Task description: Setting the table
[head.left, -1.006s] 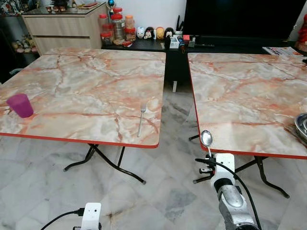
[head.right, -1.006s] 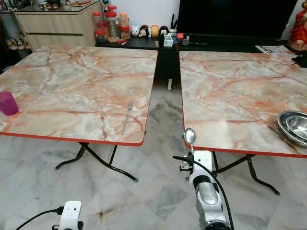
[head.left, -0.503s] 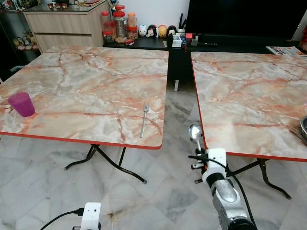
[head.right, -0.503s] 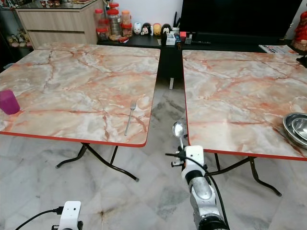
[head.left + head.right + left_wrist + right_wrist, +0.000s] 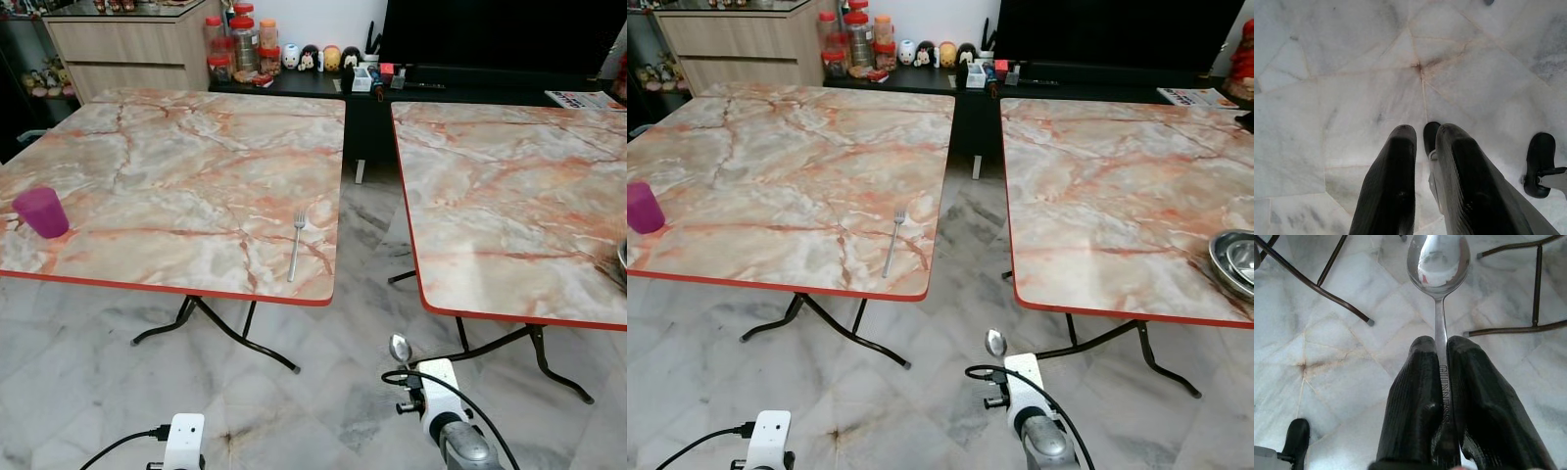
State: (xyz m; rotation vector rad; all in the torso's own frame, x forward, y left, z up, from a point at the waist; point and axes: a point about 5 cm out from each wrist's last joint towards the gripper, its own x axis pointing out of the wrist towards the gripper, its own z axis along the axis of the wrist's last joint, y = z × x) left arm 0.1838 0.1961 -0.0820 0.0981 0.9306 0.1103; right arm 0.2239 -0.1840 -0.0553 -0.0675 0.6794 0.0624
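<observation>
Your right gripper [image 5: 1442, 382] was clamped on the handle of a metal spoon [image 5: 1439, 264], its two black fingers [image 5: 1415, 396] pressed against the handle from either side, with the bowl pointing out past the fingertips. From the head cameras you could see that spoon [image 5: 400, 348] standing upright at the end of the right arm, low in the frame, over the marble floor [image 5: 88, 333] in the gap between the two tables and nearer than their front edges.

Your left gripper [image 5: 1422, 134] hung low over the floor with its fingers slightly apart and nothing between them.

On the left table [image 5: 176, 147] a fork [image 5: 295, 246] lay flat near the front right corner, tines pointing away from you. A purple cup [image 5: 41, 212] stood upright close to that table's left edge, well apart from the fork. The right table [image 5: 1117, 176] carried stacked metal bowls [image 5: 1236, 259] at its far right side, cut off by the frame edge. Both tables had marble-patterned tops with red edging and black folding legs.

Behind the tables you had a wooden sideboard [image 5: 127, 44], red-lidded jars [image 5: 240, 39] beside it, a row of small figurines [image 5: 318, 57] on a low black unit, and a dark television screen [image 5: 500, 34] above that.
</observation>
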